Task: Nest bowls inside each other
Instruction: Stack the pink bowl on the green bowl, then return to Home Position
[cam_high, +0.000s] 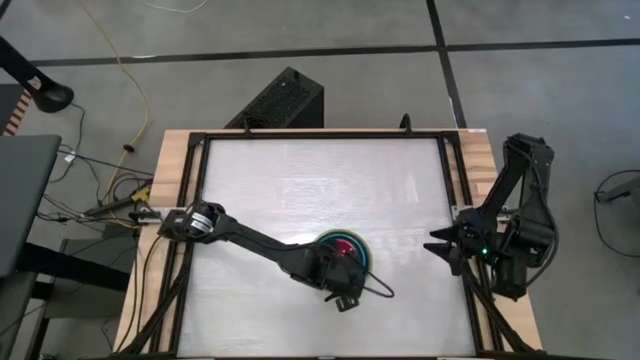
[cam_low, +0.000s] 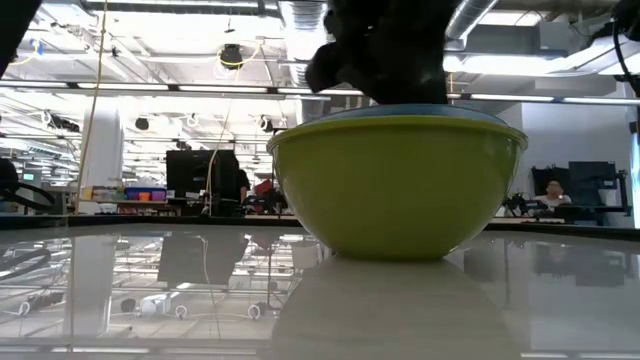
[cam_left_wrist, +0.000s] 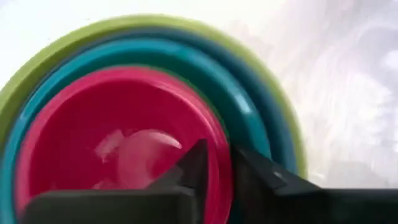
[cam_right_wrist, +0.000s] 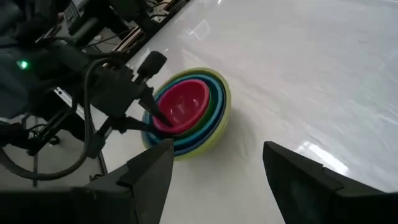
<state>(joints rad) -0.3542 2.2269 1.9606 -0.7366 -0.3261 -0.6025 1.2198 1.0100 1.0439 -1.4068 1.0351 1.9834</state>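
The bowls stand nested in one stack (cam_high: 345, 248) on the white table, right of its middle and toward the near edge. The olive-green bowl (cam_low: 395, 180) is outermost and rests on its base. Inside it sit the light blue (cam_right_wrist: 219, 99), teal (cam_left_wrist: 205, 68) and bright green bowls, with the magenta bowl (cam_left_wrist: 118, 137) innermost. My left gripper (cam_left_wrist: 219, 163) reaches down over the stack's near side, shut on the magenta bowl's rim. My right gripper (cam_right_wrist: 217, 155) hangs open at the table's right edge (cam_high: 441, 245), holding nothing. My left gripper has the magenta bowl's rim (cam_left_wrist: 221, 140) between its two fingers, one finger (cam_left_wrist: 194, 167) inside the bowl and the other (cam_left_wrist: 261, 180) outside it. The fingers slant down from the near left. The bowl sits level inside the others.
A loose cable loop (cam_high: 378, 291) trails from the left wrist beside the stack. Dark frame rails (cam_high: 452, 170) run along the table's sides. A black box (cam_high: 281, 100) stands on the floor beyond the far edge. Bare white table (cam_high: 300, 180) lies far and left of the stack.
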